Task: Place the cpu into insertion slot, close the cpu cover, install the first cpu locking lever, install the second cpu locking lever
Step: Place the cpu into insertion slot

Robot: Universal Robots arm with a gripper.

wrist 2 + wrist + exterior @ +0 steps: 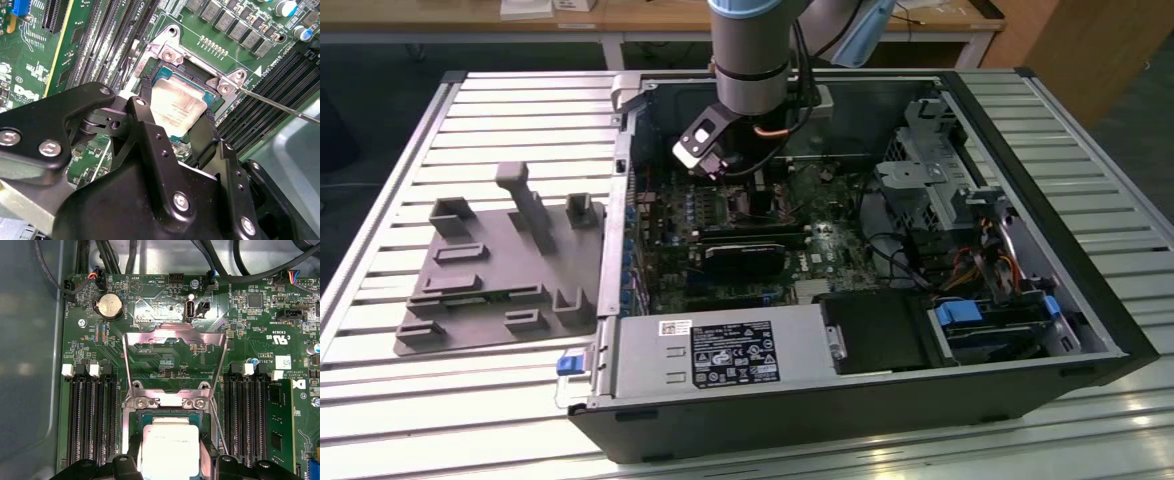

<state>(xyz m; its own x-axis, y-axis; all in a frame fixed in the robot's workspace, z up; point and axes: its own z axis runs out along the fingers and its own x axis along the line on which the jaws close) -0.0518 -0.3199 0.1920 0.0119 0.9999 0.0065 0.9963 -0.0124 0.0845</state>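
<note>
- In the exterior view the arm [754,50] is reaching down into the open computer case [1067,300]. The gripper [720,160] is hanging low over the green motherboard [841,245]. It is well apart from the grey fixture [500,270] lying on the slatted table [440,420] at the exterior view's left.
- In the second wrist view the black fingers [145,120] are pinching the cpu [177,102] by two opposite edges. The chip is sitting between them, metal top up, directly over the insertion slot [167,50].
- I cannot tell from this angle whether the chip is already resting in the socket or hovering just above it.
- As I judge it, placing it well is depending on three things: holding the chip flat, keeping its edges parallel to the silver rim, and bringing it straight down with no sideways push. The socket's contacts are probably delicate.
- The thin locking lever [280,106] is lying off to one side, clear of the fingers.
- In the first wrist view the cpu [170,450] is again showing between the two fingers [133,452], which are touching its sides.
- Here the insertion slot [165,402] is showing its screwed rim just beyond the chip, and the chip is looking well centred on it.
- The cpu cover [175,332] is standing swung open past the slot, with the board showing through its window, so nothing is blocking the chip's way down.
</note>
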